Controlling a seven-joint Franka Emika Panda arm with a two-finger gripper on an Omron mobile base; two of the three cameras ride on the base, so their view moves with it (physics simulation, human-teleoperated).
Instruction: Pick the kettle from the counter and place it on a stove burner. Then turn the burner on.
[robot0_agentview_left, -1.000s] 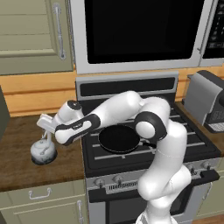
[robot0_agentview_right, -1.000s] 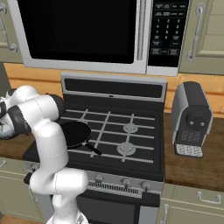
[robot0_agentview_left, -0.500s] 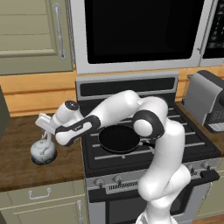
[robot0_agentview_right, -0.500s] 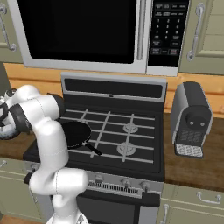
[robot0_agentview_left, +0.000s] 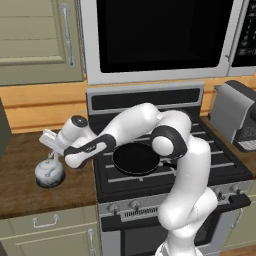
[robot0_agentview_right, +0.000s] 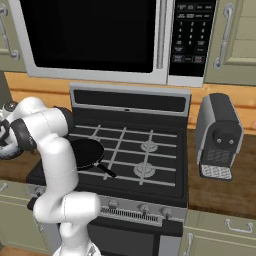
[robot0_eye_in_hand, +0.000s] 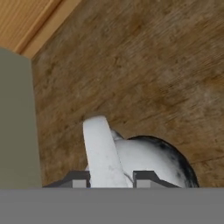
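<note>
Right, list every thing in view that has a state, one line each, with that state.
kettle: upright on the counter, not lifted, handle between the fingertips.
gripper: jaws close against the kettle's handle, one on each side.
frying pan: sitting on the front left of the stove, empty.
stove burner: bare, no flame showing.
microwave: door shut.
coffee machine: standing on the counter right of the stove.

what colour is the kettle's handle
Pale silvery-white, much like the small rounded kettle body; the arched handle shows best in the hand view.
</note>
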